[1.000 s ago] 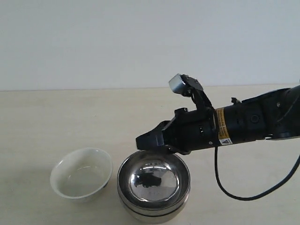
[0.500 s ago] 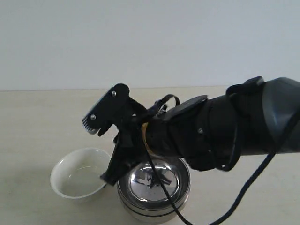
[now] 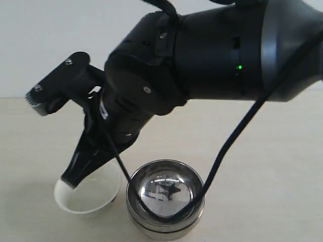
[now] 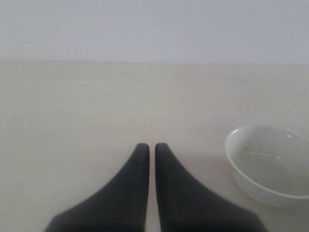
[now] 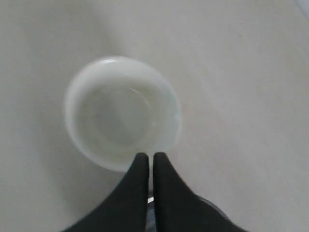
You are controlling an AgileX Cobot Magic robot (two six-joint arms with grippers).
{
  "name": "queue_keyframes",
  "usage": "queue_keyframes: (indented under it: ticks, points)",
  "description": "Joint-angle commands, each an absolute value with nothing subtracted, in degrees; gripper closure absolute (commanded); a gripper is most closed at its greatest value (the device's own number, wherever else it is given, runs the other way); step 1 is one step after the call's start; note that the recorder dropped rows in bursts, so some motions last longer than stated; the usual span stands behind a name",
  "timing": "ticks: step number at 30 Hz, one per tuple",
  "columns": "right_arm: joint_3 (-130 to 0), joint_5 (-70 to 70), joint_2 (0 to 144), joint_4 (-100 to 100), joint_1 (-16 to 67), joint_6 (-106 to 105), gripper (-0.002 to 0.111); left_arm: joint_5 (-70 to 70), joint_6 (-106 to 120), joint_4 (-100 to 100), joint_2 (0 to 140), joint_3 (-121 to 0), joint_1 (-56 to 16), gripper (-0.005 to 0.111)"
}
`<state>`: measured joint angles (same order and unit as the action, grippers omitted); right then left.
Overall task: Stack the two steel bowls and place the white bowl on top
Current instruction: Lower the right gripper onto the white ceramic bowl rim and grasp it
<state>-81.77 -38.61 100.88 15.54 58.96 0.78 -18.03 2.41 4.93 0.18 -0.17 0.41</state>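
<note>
Two steel bowls (image 3: 165, 199) are seen nested one inside the other on the pale table (image 3: 262, 166), with the inner bowl's rim raised slightly above the outer one's. The white bowl (image 3: 88, 194) is set upright on the table just beside the stack, on its left in the exterior view; whether the two touch cannot be told. Nothing is contained in the white bowl. The right gripper (image 3: 70, 180) is pointed steeply downward from a bulky black arm that is stretched across above the stack, and its tips are well above the white bowl. Its jaws are drawn together with only a thin slit between them, and nothing is grasped. A black cable (image 3: 227, 146) is draped from that arm down to the stack's rim. The left gripper (image 4: 148, 146) is held low over bare table, its jaws likewise clenched almost together and empty, with the white bowl lying off to one side, apart from the fingers
</note>
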Motion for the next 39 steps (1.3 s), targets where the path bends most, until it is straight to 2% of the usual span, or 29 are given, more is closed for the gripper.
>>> queue_keyframes:
  ticks: [1, 4, 6, 9, 13, 32, 33, 36, 39]
  points:
    - [-83.5, -39.7, 103.3, 7.8, 61.0, -5.6, 0.093, -17.6, 2.1, 4.9, 0.0, 0.0, 0.1, 0.103]
    - [-83.5, -39.3, 106.1, 7.6, 61.1, -5.7, 0.068, -17.6, 2.1, 4.9, 0.0, 0.0, 0.1, 0.103]
    - [-83.5, -38.8, 108.1, 6.9, 61.1, -5.7, 0.056, -17.6, 2.1, 4.9, 0.0, 0.0, 0.1, 0.103]
    - [-83.5, -37.4, 110.9, 6.3, 61.1, -5.7, 0.047, -17.6, 2.1, 4.9, 0.0, 0.0, 0.1, 0.103]
    - [-83.6, -34.1, 113.3, 6.1, 61.1, -6.6, 0.043, -17.6, 2.1, 4.9, 0.0, 0.0, 0.1, 0.103]
    - [-91.6, -34.0, 124.6, 4.4, 61.2, -8.0, 0.045, -17.6, 2.1, 4.9, 0.0, 0.0, 0.1, 0.103]
    - [-91.6, -33.9, 124.9, 4.4, 61.2, -8.0, 0.048, -17.6, 2.1, 4.9, 0.0, 0.0, 0.1, 0.103]
    - [-91.6, -33.2, 125.5, 4.4, 61.2, -8.0, 0.065, -17.6, 2.1, 4.9, 0.0, 0.0, 0.1, 0.103]
    - [-91.6, -32.7, 125.6, 5.8, 61.2, -8.0, 0.091, -17.6, 2.1, 4.9, 0.0, 0.0, 0.1, 0.103]
